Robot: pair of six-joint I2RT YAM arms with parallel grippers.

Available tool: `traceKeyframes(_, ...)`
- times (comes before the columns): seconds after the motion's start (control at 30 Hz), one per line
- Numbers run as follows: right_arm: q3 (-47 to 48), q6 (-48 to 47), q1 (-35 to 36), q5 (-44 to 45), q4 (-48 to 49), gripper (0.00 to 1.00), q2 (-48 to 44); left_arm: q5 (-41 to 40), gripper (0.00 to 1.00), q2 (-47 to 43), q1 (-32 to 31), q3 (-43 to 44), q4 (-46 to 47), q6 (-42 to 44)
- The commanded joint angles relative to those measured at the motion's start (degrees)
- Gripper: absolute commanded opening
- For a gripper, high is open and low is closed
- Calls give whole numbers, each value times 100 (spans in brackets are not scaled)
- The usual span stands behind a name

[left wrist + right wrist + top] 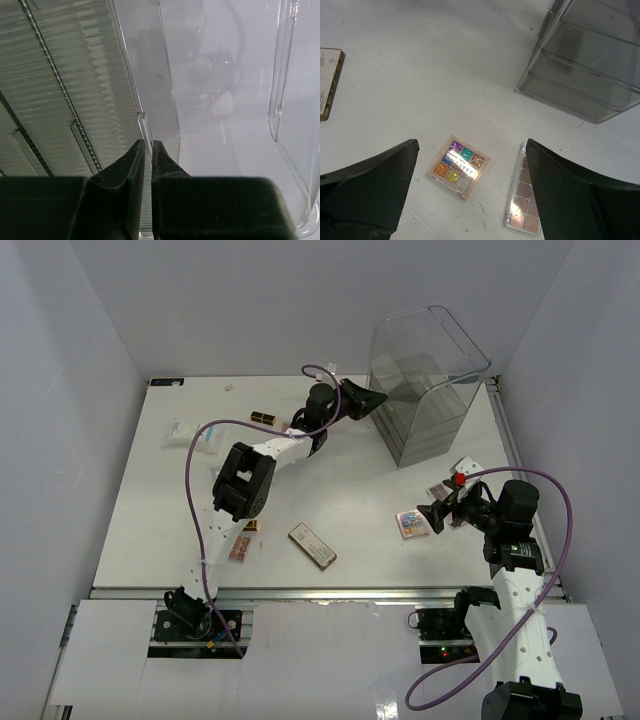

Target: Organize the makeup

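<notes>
Two palettes are lying flat beneath my right gripper point(471, 146), which is gaping wide: a square glitter palette point(458, 166) and a long nude palette point(523, 197), close but apart. Bare table point(420, 60) is lying open between them and the dark compact point(329, 82); my left gripper point(148, 145) is nipping the thin handle of a drawer in the clear box point(150, 75).

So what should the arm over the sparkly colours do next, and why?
Probably lower the right gripper straight down and close on the square palette: its jaws stand open, and the palette lies flat on the table below, between them, untouched.
</notes>
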Motion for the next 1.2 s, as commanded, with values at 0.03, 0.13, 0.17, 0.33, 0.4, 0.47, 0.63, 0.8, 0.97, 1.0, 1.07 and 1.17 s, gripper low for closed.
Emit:
traceKeyframes(0.03,89,-32,-38,-109,209,95,-46,292,10,-277,-28,-201,461,-12)
traceKeyframes(0.13,89,-20,-57,-115,209,95,-40,379,1,-483,28,-494,598,75)
traceKeyframes(0.17,89,-17,-62,-113,209,95,-35,397,0,-579,45,-635,645,98)
traceKeyframes(0.33,89,88,-71,-123,266,94,76,488,0,-1223,195,-1324,885,250)
traceKeyframes(0.4,143,154,-65,-297,286,95,137,536,0,-1526,263,-1584,936,350)
traceKeyframes(0.47,239,346,-62,-602,297,95,250,620,0,-1796,321,-1740,985,412)
traceKeyframes(0.63,1068,1015,-36,-1405,154,97,676,810,0,-2352,469,-2386,1178,438)
traceKeyframes(0.8,2053,1444,296,-1411,-301,99,1208,968,0,-2850,537,-2824,1386,392)
traceKeyframes(0.97,2539,2316,1144,-587,-36,100,1543,1007,0,-3206,551,-3046,1449,304)
traceKeyframes(1.0,2601,2553,1247,-459,75,100,1636,1003,0,-3253,551,-3046,1456,263)
traceKeyframes(1.07,2808,3076,1263,-336,283,96,1829,1017,0,-3282,551,-2968,1406,241)
traceKeyframes(1.17,3205,3685,1265,-58,490,94,2199,1011,0,-3287,551,-2865,1344,237)
